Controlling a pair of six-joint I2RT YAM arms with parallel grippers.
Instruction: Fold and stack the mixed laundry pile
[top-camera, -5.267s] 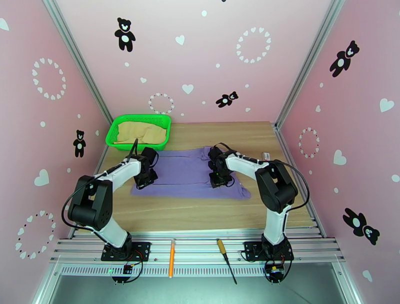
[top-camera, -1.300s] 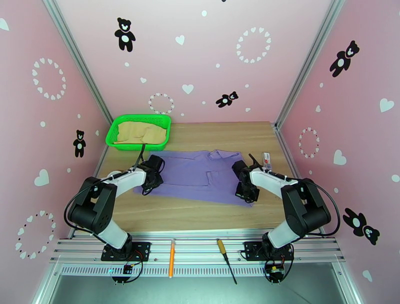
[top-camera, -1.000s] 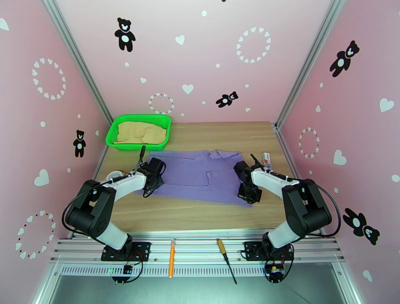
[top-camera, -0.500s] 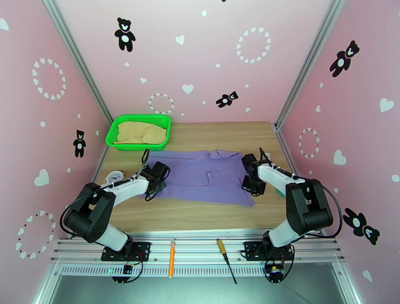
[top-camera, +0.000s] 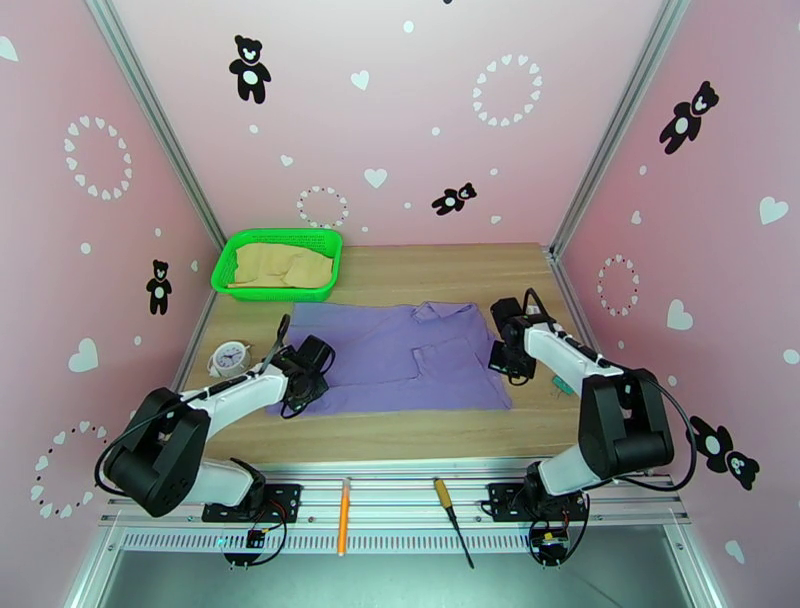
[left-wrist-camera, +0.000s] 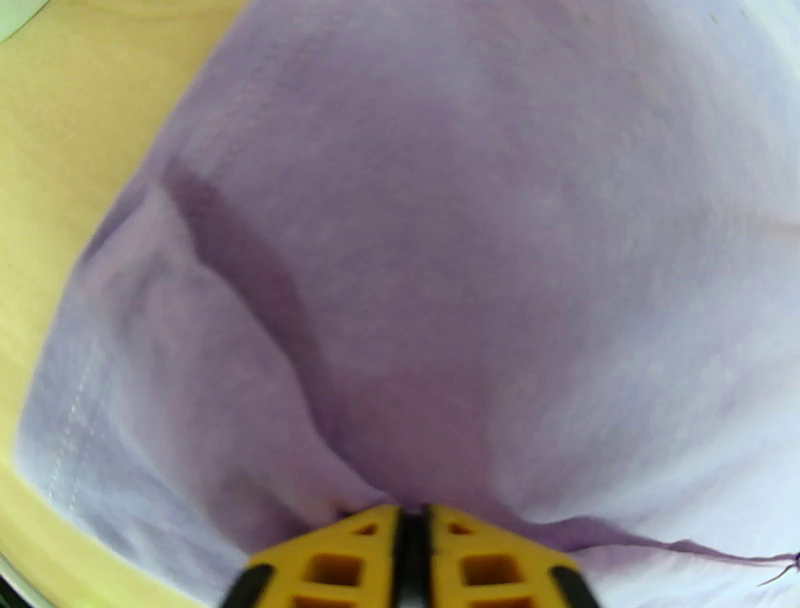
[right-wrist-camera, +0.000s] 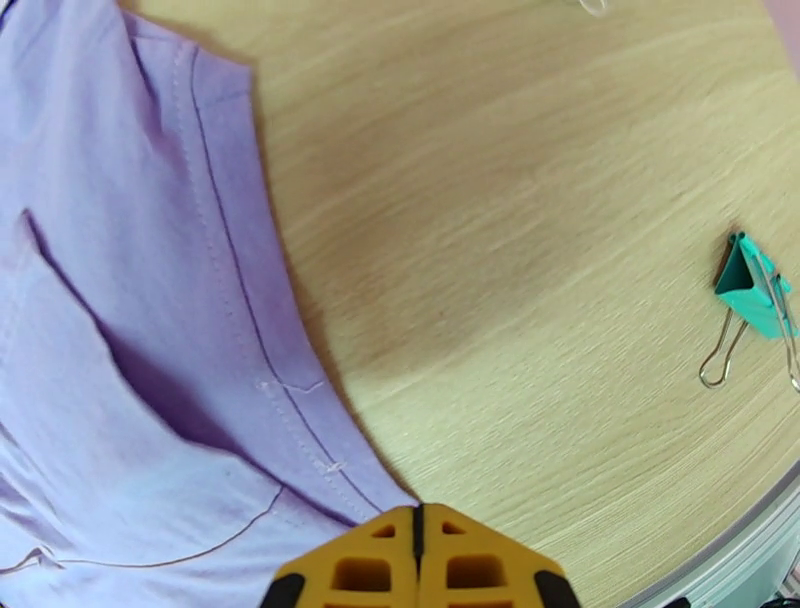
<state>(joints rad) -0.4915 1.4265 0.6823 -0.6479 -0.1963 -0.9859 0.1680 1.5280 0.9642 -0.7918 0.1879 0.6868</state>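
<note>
Wooden worktop (top-camera: 400, 430) carries the lavender shirt (top-camera: 400, 355), spread flat and not yet folded. Behind it, the green basket (top-camera: 222, 262) holds the tan garment (top-camera: 280, 265). The left hand (left-wrist-camera: 412, 520) is pinched together on the shirt's left side, and the right hand (right-wrist-camera: 417, 518) is closed on its right hem corner. Every fold and the stacking are left to do, I judge.

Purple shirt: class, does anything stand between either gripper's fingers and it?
Nothing visible does. The left gripper pinches the purple shirt at its left edge, the right gripper at its right hem. The binder clip lies apart, on bare wood.
</note>
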